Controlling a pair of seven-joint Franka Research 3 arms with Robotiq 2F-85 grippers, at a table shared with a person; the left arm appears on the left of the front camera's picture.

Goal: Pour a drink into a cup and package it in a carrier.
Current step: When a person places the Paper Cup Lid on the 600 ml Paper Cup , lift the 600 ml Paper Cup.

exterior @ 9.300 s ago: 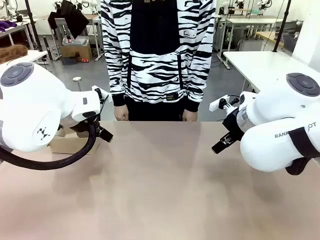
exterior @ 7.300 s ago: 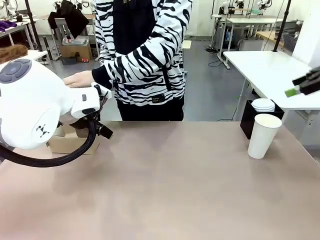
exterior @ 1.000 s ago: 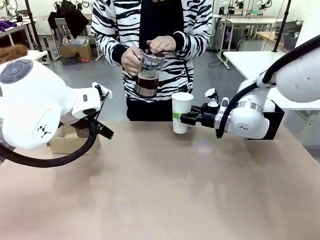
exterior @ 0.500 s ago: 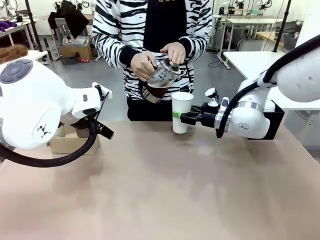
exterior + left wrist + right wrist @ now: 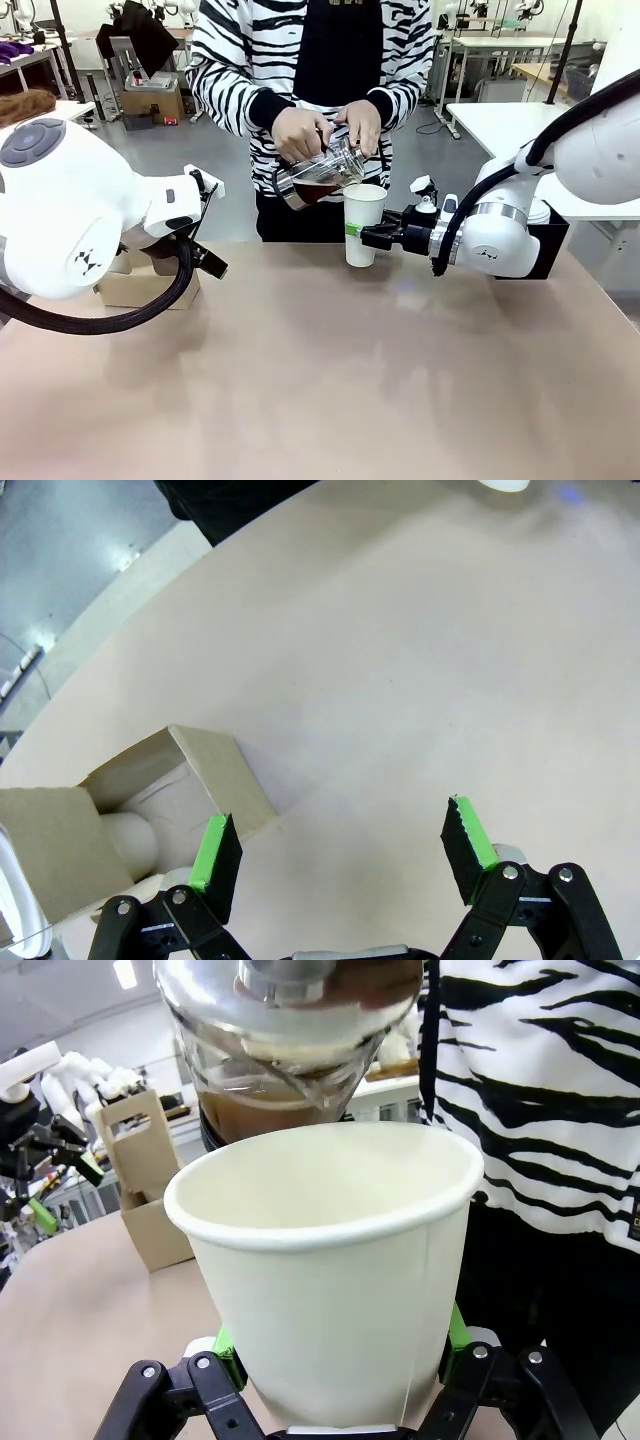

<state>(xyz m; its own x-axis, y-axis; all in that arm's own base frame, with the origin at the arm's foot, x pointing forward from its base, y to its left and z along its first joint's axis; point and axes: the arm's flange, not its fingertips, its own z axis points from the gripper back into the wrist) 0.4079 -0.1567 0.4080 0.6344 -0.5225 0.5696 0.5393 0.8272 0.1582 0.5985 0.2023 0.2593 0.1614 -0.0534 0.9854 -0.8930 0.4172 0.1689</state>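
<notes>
The tall white cup (image 5: 363, 226) stands on the table at the far middle, and my right gripper (image 5: 360, 234) is shut on its side. In the right wrist view the cup (image 5: 330, 1260) sits between the green pads (image 5: 226, 1344); its inside looks white and dry. A person's hands tip a clear glass pitcher (image 5: 322, 176) over its rim. The dark brown drink (image 5: 255, 1112) lies pooled toward the pitcher's base. My left gripper (image 5: 340, 825) hangs open over bare table beside the tan cardboard carrier (image 5: 160, 780), which stands at the left edge (image 5: 150, 286), partly behind my left arm.
A black square box (image 5: 553, 243) stands at the far right, mostly hidden by my right arm. The person in a striped top stands at the far edge. A second white table (image 5: 530, 125) lies behind on the right.
The person has tipped the pitcher further and brought its spout down to the cup's rim. The left arm has stayed still; the right one has moved and now holds the cup.
</notes>
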